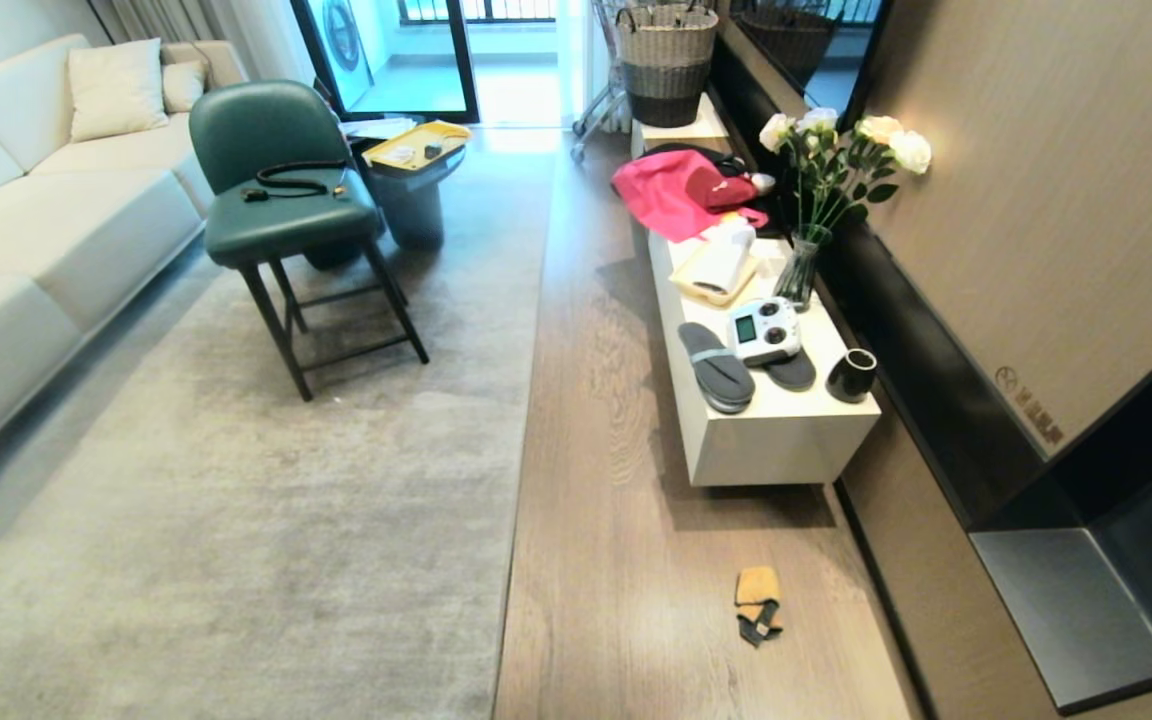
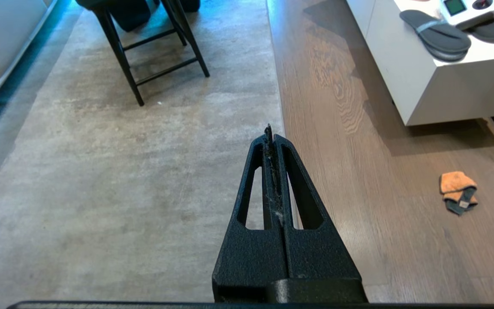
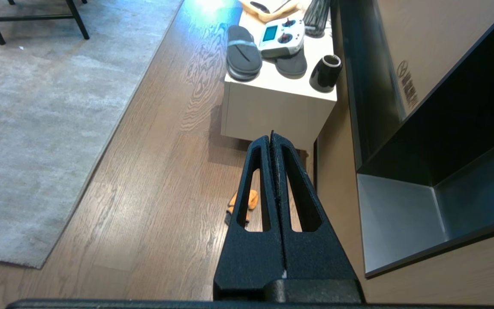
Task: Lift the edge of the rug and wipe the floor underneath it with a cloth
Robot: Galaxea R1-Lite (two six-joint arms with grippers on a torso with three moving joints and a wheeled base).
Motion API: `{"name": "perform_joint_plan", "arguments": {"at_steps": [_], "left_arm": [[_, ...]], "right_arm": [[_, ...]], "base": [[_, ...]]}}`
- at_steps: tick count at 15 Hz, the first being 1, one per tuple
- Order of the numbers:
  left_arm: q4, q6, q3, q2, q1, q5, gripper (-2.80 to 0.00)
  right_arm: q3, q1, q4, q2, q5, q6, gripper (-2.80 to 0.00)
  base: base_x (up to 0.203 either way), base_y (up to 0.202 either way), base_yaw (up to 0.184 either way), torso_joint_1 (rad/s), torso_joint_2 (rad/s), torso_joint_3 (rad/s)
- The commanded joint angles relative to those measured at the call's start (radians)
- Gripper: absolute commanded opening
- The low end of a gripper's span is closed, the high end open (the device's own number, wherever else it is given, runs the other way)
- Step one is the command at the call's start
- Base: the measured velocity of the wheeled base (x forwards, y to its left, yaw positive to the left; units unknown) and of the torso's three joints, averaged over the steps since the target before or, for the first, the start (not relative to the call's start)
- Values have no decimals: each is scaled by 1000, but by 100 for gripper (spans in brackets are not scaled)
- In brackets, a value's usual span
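Two grippers, pressed shut and empty: left gripper (image 2: 271, 133) above the rug edge (image 2: 278, 103); cloth (image 3: 247, 200) on floor (image 1: 616, 560) beneath right gripper (image 3: 272, 136), white bench (image 3: 272, 107) beyond. Only the right wrist view shows the rug's corner.

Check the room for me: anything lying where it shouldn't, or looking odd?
Yes. The cloth lies crumpled on the floor near the white cabinet, apart from the rug edge. A pair of grey slippers sits on the cabinet top, an odd spot. Nothing looks spilled.
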Motion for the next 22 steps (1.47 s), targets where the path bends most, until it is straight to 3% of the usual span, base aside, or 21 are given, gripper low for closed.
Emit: {"name": "perform_joint_plan", "arguments": {"at_steps": [1,22], "left_arm": [[0,0,0,0,0,0,-280],[0,0,0,0,0,0,-280]], "right_arm": [[0,0,0,1,1,-1,-280],[0,0,0,1,1,0,-280]], "base": [[0,0,0,232,-591,-349],[0,0,0,139,-316,-179]]}}
